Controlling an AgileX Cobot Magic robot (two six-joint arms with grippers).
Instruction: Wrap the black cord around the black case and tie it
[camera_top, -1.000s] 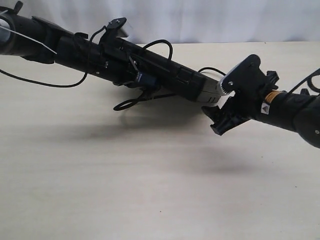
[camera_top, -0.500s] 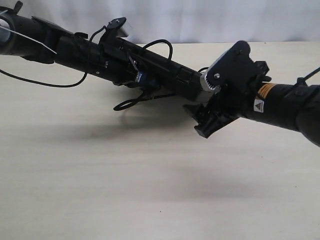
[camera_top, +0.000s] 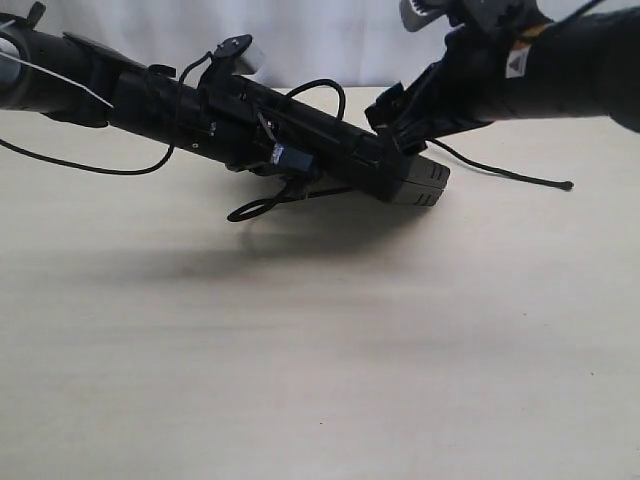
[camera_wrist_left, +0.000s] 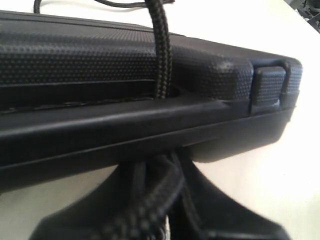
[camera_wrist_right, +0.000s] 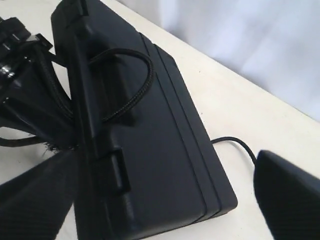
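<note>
In front of the black case (camera_top: 418, 182), a hard pebble-textured plastic box, the pale wooden table (camera_top: 300, 380) lies bare all the way to its near side. I judge that to be the widest room for any sweep.

At the case itself, the black cord (camera_wrist_left: 162, 55), a long thin braided rope, crosses the textured lid. It drops through the gap behind the smooth carrying handle (camera_wrist_left: 125, 117), not far from the square latch (camera_wrist_left: 267, 85). Below the handle, more cord runs into the left tool (camera_wrist_left: 155, 215), whose jaws are nearly together and pinch the strands. The cord's frayed grey tuft (camera_wrist_right: 50, 146) shows just beside it. The right tool (camera_wrist_right: 165, 160) hangs above the case with its jaws spread wide and nothing in them.

On the right arm's side of the case, the cord trails over the table to its small knotted end (camera_top: 567, 185), which lies loose and well apart from the case.

By my reading the wrap is only begun. One pass through the handle shows, no full turn around the body can be confirmed, and no tie is visible. The loose knotted end probably has to be brought round and tied to the held part.

Beyond the case the table ends close by, against a white backdrop (camera_top: 330, 40), so there is little room there. The left arm lies low along its own side of the case and closes off that approach.
</note>
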